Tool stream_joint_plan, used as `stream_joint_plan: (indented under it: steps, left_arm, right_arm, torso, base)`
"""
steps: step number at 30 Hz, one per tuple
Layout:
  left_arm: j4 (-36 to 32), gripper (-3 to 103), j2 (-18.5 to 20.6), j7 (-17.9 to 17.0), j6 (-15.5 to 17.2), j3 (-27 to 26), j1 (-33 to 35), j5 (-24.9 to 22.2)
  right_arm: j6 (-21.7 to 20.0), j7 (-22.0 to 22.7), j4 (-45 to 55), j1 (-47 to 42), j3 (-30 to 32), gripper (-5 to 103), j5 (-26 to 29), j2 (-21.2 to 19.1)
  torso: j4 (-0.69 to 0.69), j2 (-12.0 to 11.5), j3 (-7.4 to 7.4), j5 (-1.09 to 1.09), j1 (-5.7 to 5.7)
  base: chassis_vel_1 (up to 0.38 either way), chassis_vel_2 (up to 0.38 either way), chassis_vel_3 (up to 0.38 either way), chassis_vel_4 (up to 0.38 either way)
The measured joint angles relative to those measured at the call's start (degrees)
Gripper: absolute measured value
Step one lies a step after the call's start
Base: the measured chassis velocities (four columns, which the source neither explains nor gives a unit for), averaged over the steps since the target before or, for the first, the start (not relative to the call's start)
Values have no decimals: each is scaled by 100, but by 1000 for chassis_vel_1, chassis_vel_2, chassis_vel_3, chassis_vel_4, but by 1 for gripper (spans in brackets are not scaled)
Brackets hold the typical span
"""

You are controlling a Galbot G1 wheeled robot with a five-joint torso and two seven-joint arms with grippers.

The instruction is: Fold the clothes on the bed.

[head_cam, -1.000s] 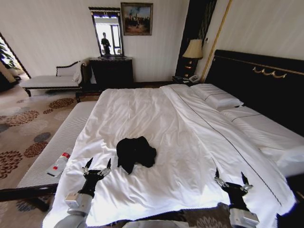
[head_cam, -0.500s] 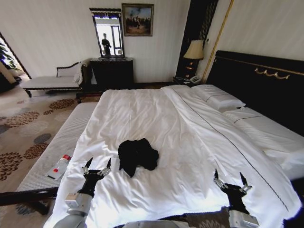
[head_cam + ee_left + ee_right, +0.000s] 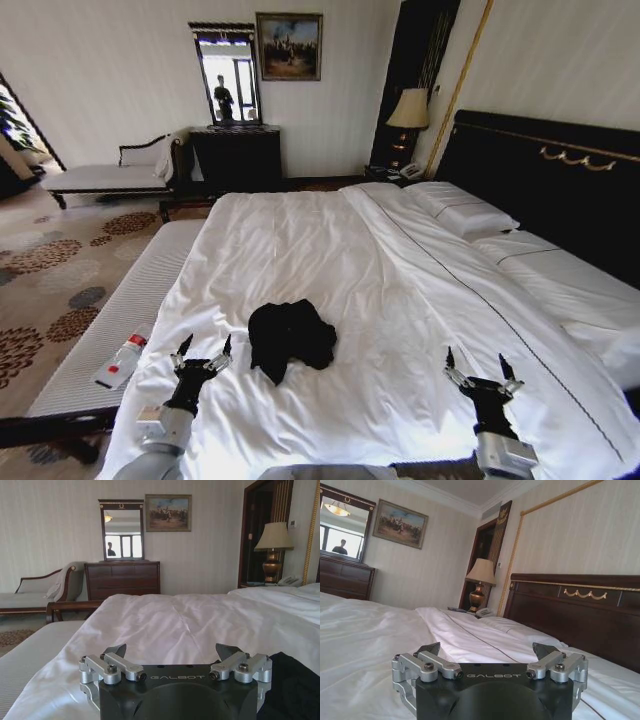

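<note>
Crumpled black cotton T-shirt (image 3: 290,337) in a small heap on the very large bed (image 3: 400,300) of white sheets, dark wood frame and tall dark headboard, near the foot edge. Left gripper (image 3: 204,353) at eight o'clock of the heap, low over the duvet, metal fingers spread, holding nothing; same black cloth (image 3: 295,690) just beside it in the left wrist view. Right gripper (image 3: 479,368) at four o'clock, well apart from the shirt, fingers likewise spread and empty. Red-capped white plastic bottle (image 3: 121,358) on the pale striped bench (image 3: 120,310) at nine o'clock.
</note>
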Motion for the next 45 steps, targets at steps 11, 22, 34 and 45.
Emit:
stream_joint_plan:
  steps: [11,22,34,45]
  left_arm:
    - [209,100,-36,-108,223,-232,65,-475]
    - [292,100,-180,-133,56,-306,327,-662]
    - [193,100,-311,-209,-9,-317,547,-382]
    - [16,100,-307,-294,340,-256,471,-176]
  right_arm:
    - [-1922,274,939,220,-185,100,2368,-1218]
    - [-3841,619,1085,1968,-618,100,5779,-4029]
    - [-4146,609,13,4391,-2948,100,6322,-4609]
    - [-4138,334,-2039,6011,-5284,100,5465,-3365]
  torso:
    - [0,2,-1,3,-3]
    - [1,3,-1,4,-3]
    - [4,3,-1,1,-3]
    - [2,2,-1,0,-2]
  base:
    - [0,0,0,0]
    - [0,0,0,0]
    - [0,0,0,0]
    - [0,0,0,0]
